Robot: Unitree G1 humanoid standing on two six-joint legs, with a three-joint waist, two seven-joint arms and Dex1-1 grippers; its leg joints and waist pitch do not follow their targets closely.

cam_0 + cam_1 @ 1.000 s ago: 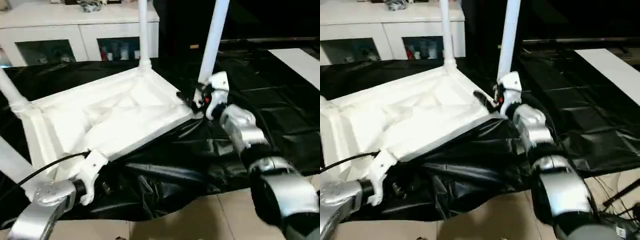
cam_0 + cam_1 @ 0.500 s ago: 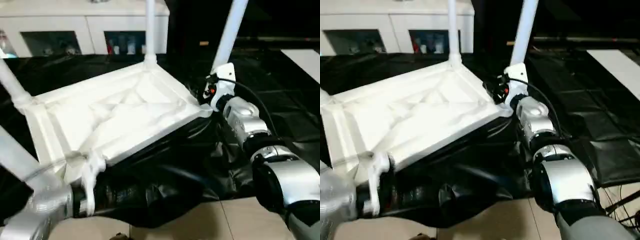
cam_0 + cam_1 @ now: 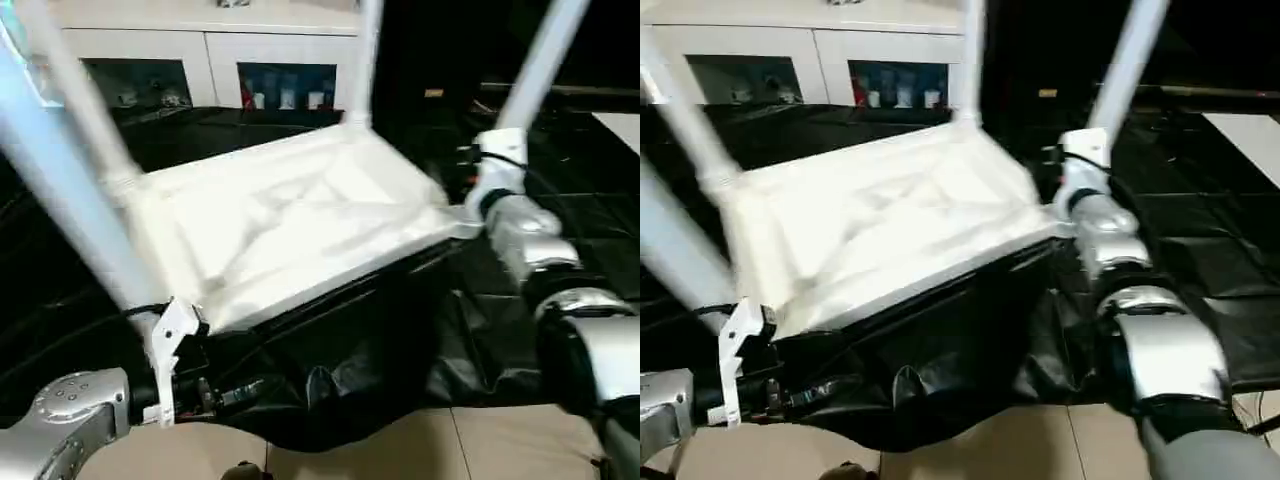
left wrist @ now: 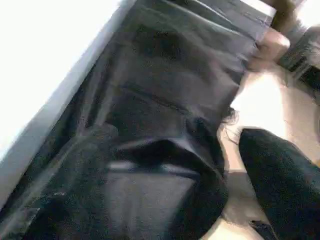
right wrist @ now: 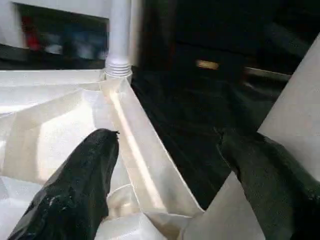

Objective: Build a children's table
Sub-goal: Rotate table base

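Since half second ago, tabletop [image 3: 290, 220] sits farther right in our head views; near-left leg [image 3: 70, 190] swings large. Table upside down on black drape [image 3: 400, 340], four legs up. Right gripper [image 5: 165, 185] spread wide, straddling near-right corner by leg [image 3: 535, 65]. Left gripper [image 3: 215, 392] below near edge, grip unclear. We judge: seat leg straight, steady top.

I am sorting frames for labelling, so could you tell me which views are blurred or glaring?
Both eye views: motion-smeared, worst on the near-left leg. Left wrist view: table edge blown out white, black drape soft. Right wrist view: fingers out of focus, far leg fairly crisp.
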